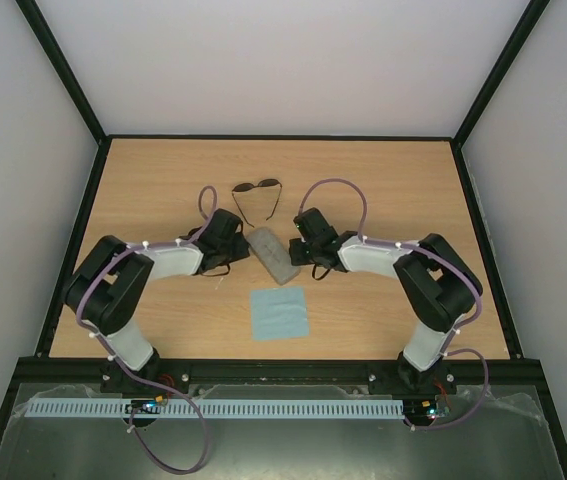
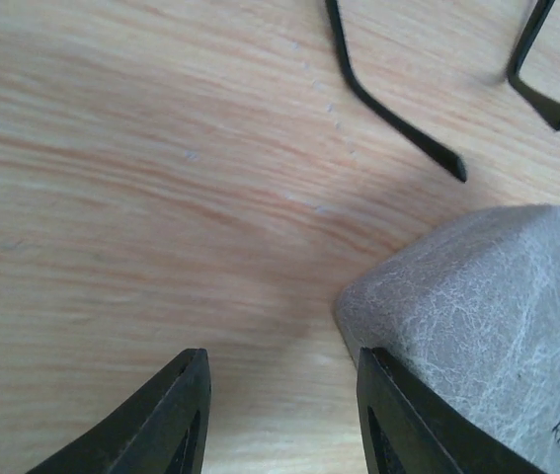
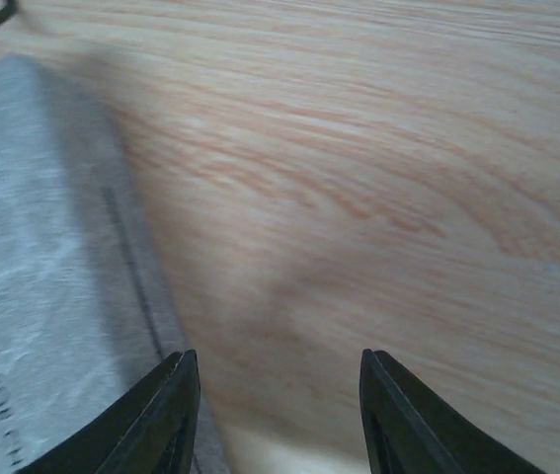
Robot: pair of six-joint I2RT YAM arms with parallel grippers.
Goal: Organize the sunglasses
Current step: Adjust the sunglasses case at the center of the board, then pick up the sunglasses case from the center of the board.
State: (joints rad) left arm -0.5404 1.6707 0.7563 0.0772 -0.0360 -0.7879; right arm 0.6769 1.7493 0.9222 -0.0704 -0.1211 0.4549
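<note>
Sunglasses [image 1: 257, 188]: lying unfolded at the far middle of the wooden table [image 1: 153, 180], lenses away from the arms, both temple arms splayed toward the case. Nothing touches them.
Eyeglass case [image 1: 272, 255]: grey, closed as far as I can tell, lying slantwise just on the near side of the temple tips, between the two grippers.
Left gripper [image 1: 237, 243]: low at the case's left side, jaws moderately apart with only bare wood between them. In its wrist view one finger [image 2: 398, 425] sits at the case's corner (touching or just shy, hard to say).
Right gripper [image 1: 299, 248]: mirrored on the case's right side, jaws likewise half-wide and holding nothing, one finger [image 3: 166, 420] at the case's edge.
Microfibre cloth [image 1: 279, 313]: light blue square, flat, nearer the bases, apart from the case.
Why so placed: both arms flank the case, probably to steady and open it before the sunglasses go in.
Risk: the case may skid into the temple tips.
</note>
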